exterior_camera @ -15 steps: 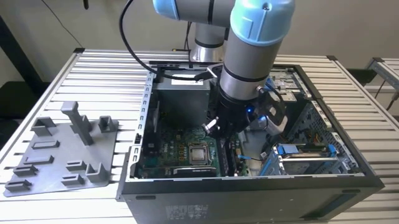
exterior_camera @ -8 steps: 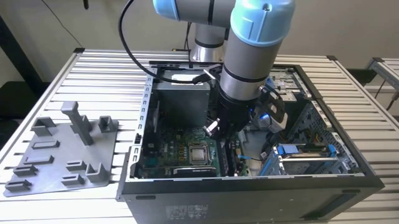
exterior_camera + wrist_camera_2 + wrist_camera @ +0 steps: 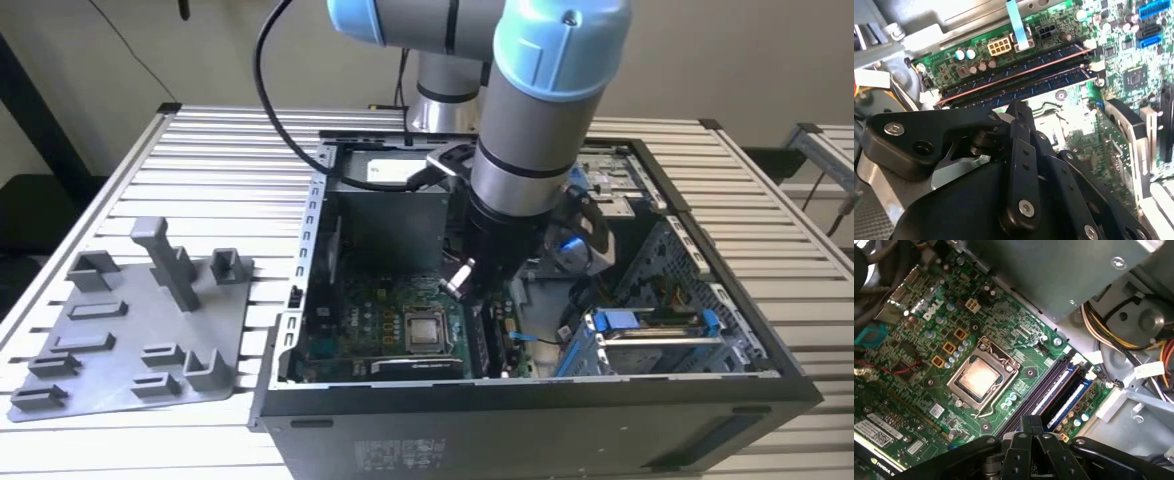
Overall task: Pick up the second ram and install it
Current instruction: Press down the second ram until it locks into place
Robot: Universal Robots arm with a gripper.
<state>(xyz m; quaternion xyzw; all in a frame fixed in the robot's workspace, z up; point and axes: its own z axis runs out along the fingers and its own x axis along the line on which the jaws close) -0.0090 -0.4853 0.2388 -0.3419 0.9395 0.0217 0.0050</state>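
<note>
My gripper [image 3: 467,285] hangs low inside the open computer case [image 3: 747,385], over the memory slots on the green motherboard [image 3: 929,335]. Its black fingers [image 3: 1019,125] are shut together with nothing visible between them. Two long dark sticks stand side by side in the slots in both wrist views. The stick nearest my fingertips, the second ram [image 3: 1024,91] [image 3: 1050,390], lies seated along its slot just below them. Whether the fingertips touch it is hidden by the gripper body [image 3: 1029,455].
A grey fixture tray [image 3: 134,330] with upright posts lies on the slatted table at the exterior view's left. Inside the case are the processor socket [image 3: 979,380], a graphics card [image 3: 1134,135], a power supply [image 3: 387,170] and cable bundles [image 3: 1114,340] close to the slots.
</note>
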